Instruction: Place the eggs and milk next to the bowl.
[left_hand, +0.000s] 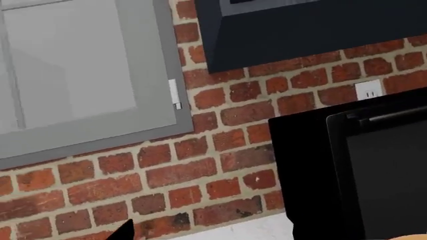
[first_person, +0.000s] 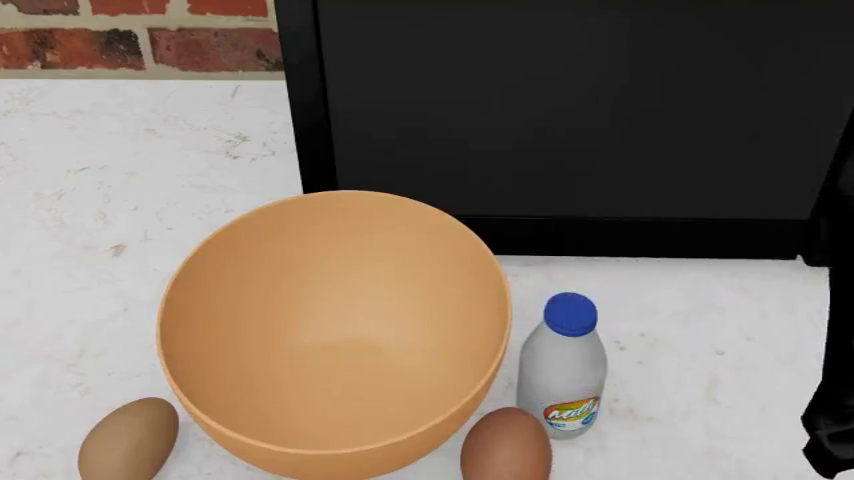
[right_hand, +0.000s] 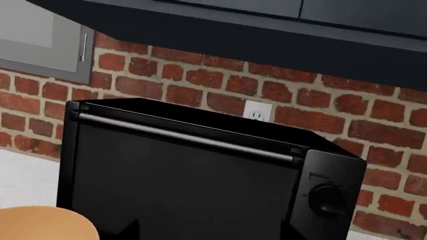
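In the head view the big orange-tan bowl sits on the white counter. A lighter tan egg lies at its near left side. A redder brown egg lies close to its near right side. The white milk bottle with a blue cap stands upright just right of the bowl, beside that egg. Neither gripper shows in the head view. My left gripper shows two dark fingertips, one on each side of centre, with nothing between the fingers. My right gripper is open and empty in front of the oven, with the bowl's rim off to one side.
A black countertop oven stands right behind the bowl and milk, against a red brick wall. Its door handle and knob show in the right wrist view. A dark piece of my right arm is at the right edge.
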